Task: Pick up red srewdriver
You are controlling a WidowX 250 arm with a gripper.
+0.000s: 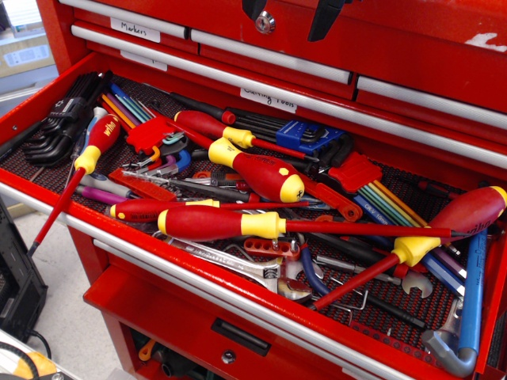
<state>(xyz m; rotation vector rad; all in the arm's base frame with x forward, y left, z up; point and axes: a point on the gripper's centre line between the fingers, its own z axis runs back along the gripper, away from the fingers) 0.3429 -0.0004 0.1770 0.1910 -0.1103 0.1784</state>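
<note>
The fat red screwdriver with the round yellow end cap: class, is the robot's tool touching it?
Apart. The only view shows the black tool at the top edge, over the upper drawers, far from the fat red screwdriver in the open drawer.

six red-handled screwdrivers (265,176), one adjustable wrench (261,273).

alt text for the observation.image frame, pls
An open red tool-chest drawer is crammed with tools, and the fat bulbous red-handled screwdriver with a round yellow end cap lies untouched near its middle. The black gripper is barely visible at the top edge, well above the drawer.
</note>
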